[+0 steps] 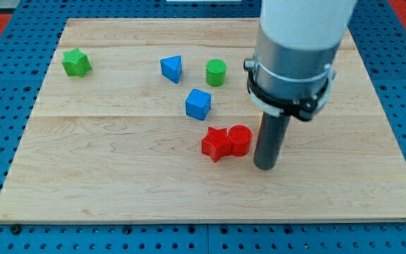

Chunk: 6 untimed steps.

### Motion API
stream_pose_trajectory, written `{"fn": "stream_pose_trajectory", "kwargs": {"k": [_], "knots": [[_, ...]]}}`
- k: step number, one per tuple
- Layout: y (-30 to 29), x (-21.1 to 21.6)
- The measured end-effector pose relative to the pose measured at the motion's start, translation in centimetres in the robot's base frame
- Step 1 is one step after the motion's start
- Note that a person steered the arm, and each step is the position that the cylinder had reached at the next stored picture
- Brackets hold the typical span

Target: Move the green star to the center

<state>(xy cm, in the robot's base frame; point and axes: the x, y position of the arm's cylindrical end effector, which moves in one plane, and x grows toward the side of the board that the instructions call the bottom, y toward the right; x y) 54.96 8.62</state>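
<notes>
Arm (pixel 298 42): upper part cut off by view's top edge. Board (pixel 118 190): stretch behind arm and rod hidden. Orange sliver (pixel 260 125) beside rod: mostly hidden, shape unclear. Red cylinder (pixel 240 140): right edge near my tip (pixel 266 166), contact unclear.

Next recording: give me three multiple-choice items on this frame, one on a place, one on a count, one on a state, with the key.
1. Where is the green star?
A. the view's upper left
B. board centre
C. the view's lower right

2. How many blue blocks are on the board?
A. one
B. two
C. three

3. The red star and red cylinder are
A. stacked
B. far apart
C. side by side, touching

Key: 1 A, it sits near the wooden board's upper-left corner. 2 B, a blue wedge-like block and a blue cube. 3 C, their sides meet, just left of my tip.
</notes>
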Motion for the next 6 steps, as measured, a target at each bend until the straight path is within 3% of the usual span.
{"fn": "stream_pose_trajectory", "kwargs": {"k": [1, 2, 3, 4, 5, 6], "knots": [[-2.2, 1.3], [-6.1, -3.0], [-8.6, -4.0], [-8.9, -2.4], [-17.9, -3.3], [-27.7, -8.1]]}}
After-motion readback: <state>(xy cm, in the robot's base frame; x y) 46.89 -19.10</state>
